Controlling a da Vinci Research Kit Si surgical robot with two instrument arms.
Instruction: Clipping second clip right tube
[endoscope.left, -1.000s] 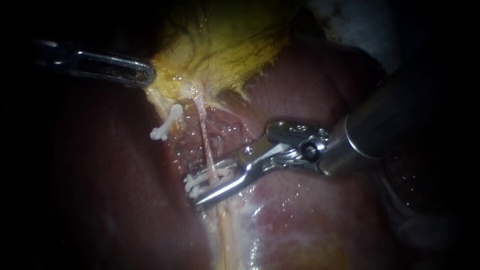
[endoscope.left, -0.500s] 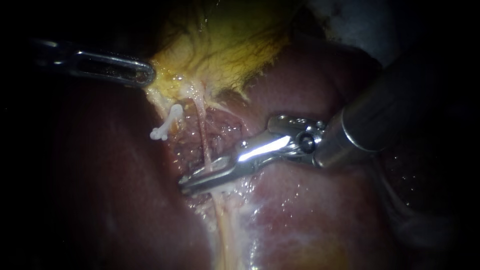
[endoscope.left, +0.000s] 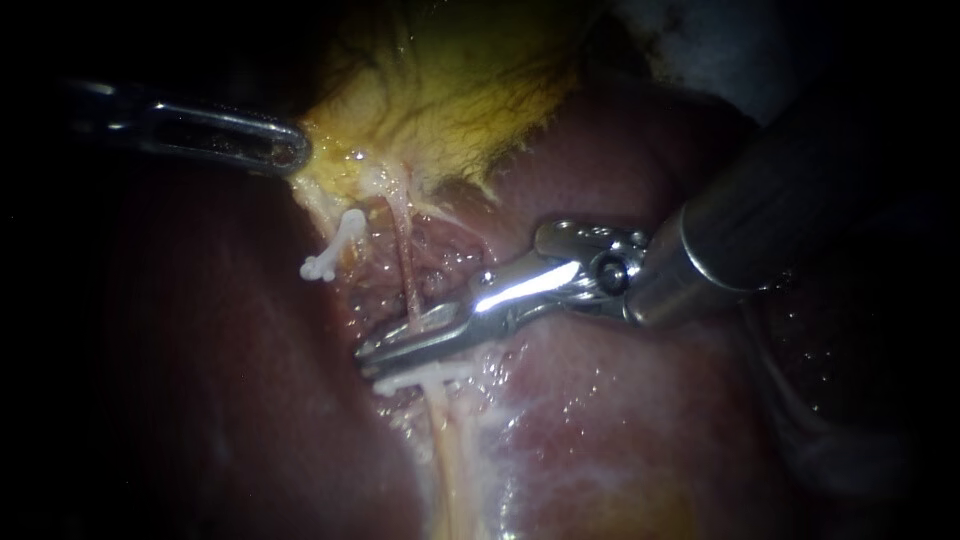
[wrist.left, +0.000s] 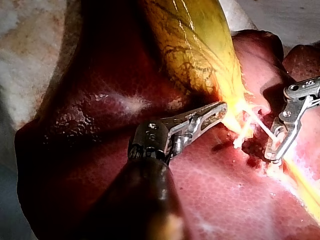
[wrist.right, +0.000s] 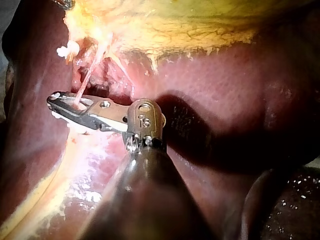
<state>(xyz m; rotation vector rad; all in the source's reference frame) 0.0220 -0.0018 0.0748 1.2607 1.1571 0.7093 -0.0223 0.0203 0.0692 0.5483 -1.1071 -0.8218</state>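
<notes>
The thin pink right tube (endoscope.left: 405, 270) runs down from the yellow gallbladder (endoscope.left: 450, 90) into my right instrument (endoscope.left: 385, 352), whose jaws lie pressed together across it. Just below those jaws a white clip (endoscope.left: 425, 377) crosses the same tube. In the right wrist view the tube (wrist.right: 85, 82) enters the jaws of my right instrument (wrist.right: 57, 100) from ahead. Another white clip (endoscope.left: 335, 245) hangs on the left tube. My left instrument (endoscope.left: 285, 150) is shut on the gallbladder's yellow edge, which the left wrist view also shows at its jaws (wrist.left: 217, 111).
Dark red liver (endoscope.left: 620, 420) surrounds the exposed bed on both sides. Pale yellowish tissue (endoscope.left: 450, 450) runs downward below the clip. The right instrument's thick shaft (endoscope.left: 780, 220) crosses the liver from the upper right.
One second ago my right instrument's jaws stood open around the tube with a white clip between them. They have closed on the tube and shifted slightly up along it. The left instrument has not moved.
</notes>
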